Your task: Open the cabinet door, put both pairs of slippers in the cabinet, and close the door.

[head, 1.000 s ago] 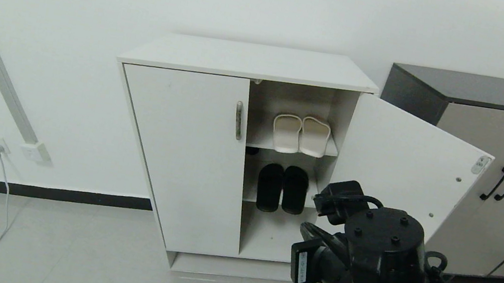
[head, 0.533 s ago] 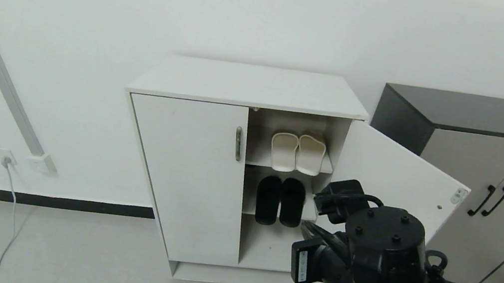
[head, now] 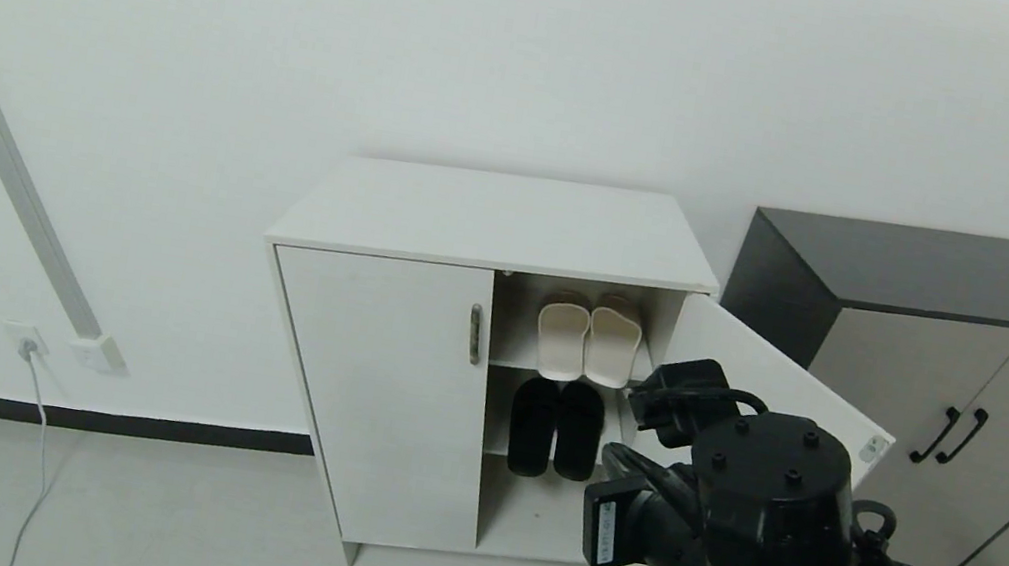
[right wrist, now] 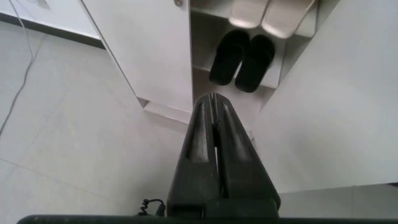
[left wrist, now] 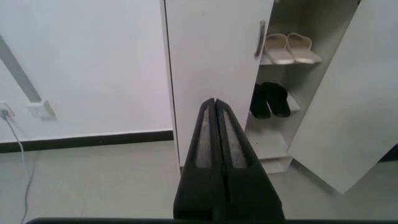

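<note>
Both pairs are already in the white cabinet (head: 494,221), in its right-hand compartment. I see the cream slippers (head: 587,342) side by side on the upper shelf and the black slippers (head: 556,428) side by side on the shelf just below. The right door (left wrist: 348,106) stands swung open, while the left door (head: 377,384) is closed, its metal handle (head: 475,334) at the inner edge.

Compared with a second ago, the whole head picture has shifted. The cabinet now sits lower and looks smaller, with more wall above it, so my camera has moved. I can't see that the slippers or the door have moved relative to the cabinet.

The left gripper (left wrist: 214,106) has its fingers pressed together on nothing, well back from the cabinet front. The right gripper (right wrist: 214,99) is also pressed together and empty, above the floor before the open compartment.

The left wrist view gives me both shelves plus the wall socket (left wrist: 7,111). The right wrist view looks down on the black pair, with the cream pair cut off at the frame edge. The head view adds the grey cabinet (head: 950,283) with a dark top, just beside the white one on its right.
</note>
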Controlling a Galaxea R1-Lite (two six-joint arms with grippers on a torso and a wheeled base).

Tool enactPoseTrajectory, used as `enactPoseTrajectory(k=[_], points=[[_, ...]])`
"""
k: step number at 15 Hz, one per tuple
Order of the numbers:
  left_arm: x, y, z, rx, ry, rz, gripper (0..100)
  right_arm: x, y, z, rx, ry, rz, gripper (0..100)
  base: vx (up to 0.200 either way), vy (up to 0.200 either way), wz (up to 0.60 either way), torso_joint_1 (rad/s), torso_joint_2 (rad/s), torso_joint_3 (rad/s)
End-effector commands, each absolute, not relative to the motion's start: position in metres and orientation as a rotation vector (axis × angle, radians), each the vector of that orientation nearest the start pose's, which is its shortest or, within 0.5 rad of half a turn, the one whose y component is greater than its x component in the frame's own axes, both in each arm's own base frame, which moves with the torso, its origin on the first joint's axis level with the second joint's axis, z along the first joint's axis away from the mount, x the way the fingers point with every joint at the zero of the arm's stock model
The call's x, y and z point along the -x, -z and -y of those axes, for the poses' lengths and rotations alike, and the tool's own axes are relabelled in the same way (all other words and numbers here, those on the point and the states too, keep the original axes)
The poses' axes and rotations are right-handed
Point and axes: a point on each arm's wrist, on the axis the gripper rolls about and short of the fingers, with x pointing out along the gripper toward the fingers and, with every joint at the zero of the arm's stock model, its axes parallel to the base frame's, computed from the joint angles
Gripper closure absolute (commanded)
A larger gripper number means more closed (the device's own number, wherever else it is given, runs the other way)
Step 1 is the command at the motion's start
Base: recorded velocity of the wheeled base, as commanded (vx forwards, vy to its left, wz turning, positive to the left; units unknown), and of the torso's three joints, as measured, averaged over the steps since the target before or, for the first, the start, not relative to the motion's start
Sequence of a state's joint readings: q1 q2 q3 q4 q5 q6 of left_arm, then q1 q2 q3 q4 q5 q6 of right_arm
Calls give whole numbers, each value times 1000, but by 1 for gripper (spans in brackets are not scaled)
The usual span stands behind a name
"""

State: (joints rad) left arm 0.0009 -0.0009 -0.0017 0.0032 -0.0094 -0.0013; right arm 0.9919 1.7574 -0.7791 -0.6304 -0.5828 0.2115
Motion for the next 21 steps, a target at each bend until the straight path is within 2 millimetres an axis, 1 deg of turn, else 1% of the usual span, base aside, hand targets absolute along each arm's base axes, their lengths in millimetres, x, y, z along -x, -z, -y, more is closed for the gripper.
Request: enactPoseTrajectory(k=[1,8,15,21], points=[[23,-76,0,2,8,-2,100,-179,-158,-252,42,-376,-289,100,0,0,0,251,-559,-325],[23,-76,0,2,8,-2,100,-183,-156,-250,49,-364,-292,100,0,0,0,244,-553,-312],[23,-76,0,0,9,-2,100,-183,-155,-249,51,-364,-294,100,0,0,0,15,-30,-18],[23,-76,0,-5,12,-2,100,-184,-156,-248,51,-360,-293,100,0,0,-600,4,-1,1]])
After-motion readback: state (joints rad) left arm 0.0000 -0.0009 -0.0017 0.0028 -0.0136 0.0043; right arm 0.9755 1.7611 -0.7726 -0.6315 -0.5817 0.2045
